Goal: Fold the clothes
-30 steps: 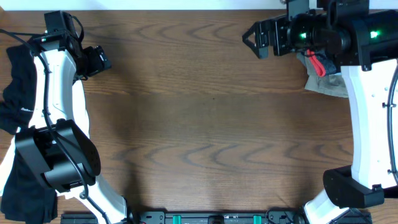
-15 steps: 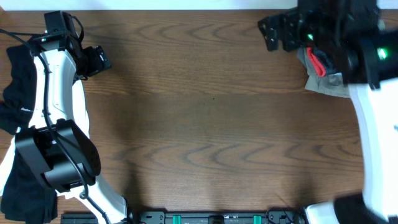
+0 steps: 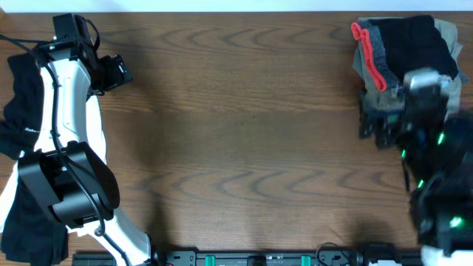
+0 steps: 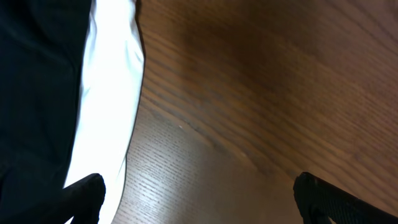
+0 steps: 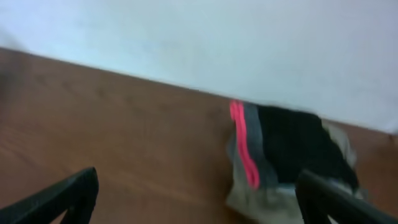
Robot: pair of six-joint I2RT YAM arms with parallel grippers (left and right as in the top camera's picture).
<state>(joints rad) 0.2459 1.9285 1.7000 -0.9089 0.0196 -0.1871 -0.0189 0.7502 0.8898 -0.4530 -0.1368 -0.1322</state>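
A folded stack, black pants on a taupe garment, is sitting at the table's far right corner. It looks finished. Unfolded black and white clothes are lying along the left edge. The right gripper is hovering near the stack and the left gripper beside the pile, both with jaws apart and empty.

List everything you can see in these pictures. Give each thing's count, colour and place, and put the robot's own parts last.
table: one, brown wood, under everything
pants: one, black with a grey, red-edged waistband, far right corner
taupe garment: one, taupe, under the pants
black clothes: a heap, count unclear, black, left edge
white cloth: one, white, beside the black clothes
left arm: one, white and black, left side
right arm: one, blurred, right side
left tool: one, black, open, empty
right tool: one, black, open, empty
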